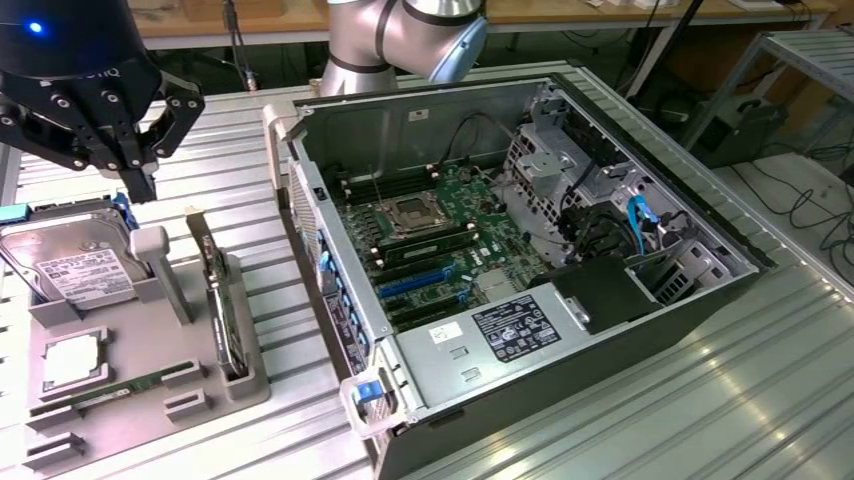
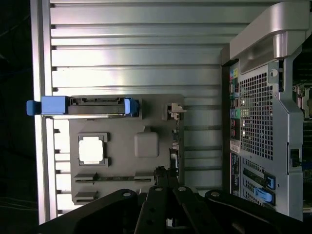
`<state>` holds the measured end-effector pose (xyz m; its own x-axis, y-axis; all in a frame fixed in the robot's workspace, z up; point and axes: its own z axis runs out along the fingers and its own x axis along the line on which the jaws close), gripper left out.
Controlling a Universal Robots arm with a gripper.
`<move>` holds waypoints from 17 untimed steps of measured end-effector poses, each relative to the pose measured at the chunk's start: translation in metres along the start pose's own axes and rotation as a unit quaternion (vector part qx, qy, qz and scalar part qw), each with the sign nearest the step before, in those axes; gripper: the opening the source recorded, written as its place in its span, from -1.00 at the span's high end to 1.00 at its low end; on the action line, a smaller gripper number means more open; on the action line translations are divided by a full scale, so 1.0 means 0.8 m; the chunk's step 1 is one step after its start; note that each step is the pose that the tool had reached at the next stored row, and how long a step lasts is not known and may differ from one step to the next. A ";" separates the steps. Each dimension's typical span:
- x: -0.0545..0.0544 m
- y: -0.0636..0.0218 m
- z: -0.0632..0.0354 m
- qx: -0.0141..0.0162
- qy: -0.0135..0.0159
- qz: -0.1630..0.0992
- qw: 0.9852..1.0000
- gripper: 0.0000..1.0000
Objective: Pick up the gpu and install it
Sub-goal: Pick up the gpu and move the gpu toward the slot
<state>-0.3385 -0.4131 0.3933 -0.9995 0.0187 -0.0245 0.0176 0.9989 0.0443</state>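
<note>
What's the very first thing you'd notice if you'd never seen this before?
First comes the big open computer case in the middle, with its green motherboard showing inside. Next is the black gripper at the exterior view's upper left. It is shut and empty, and it hangs over a grey holder tray where a silver hard drive sits and the thin gpu stands on edge.

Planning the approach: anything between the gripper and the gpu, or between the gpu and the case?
Nothing visible blocks the gripper: it hangs shut in open air above the gray tray, the gpu upright in its slot. Between gpu and motherboard rises only the open case's near wall.
</note>
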 end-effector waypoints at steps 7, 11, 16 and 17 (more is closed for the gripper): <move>0.000 0.000 0.000 0.000 0.000 0.000 1.000 0.29; 0.000 0.000 0.000 0.000 0.000 0.000 1.000 -0.07; 0.000 0.004 0.008 0.003 0.000 -0.008 1.000 -0.20; 0.000 0.004 0.011 0.003 0.000 -0.009 1.000 -0.20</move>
<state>-0.3385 -0.4099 0.3843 -0.9997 0.0015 -0.0245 0.0006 0.9993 0.0376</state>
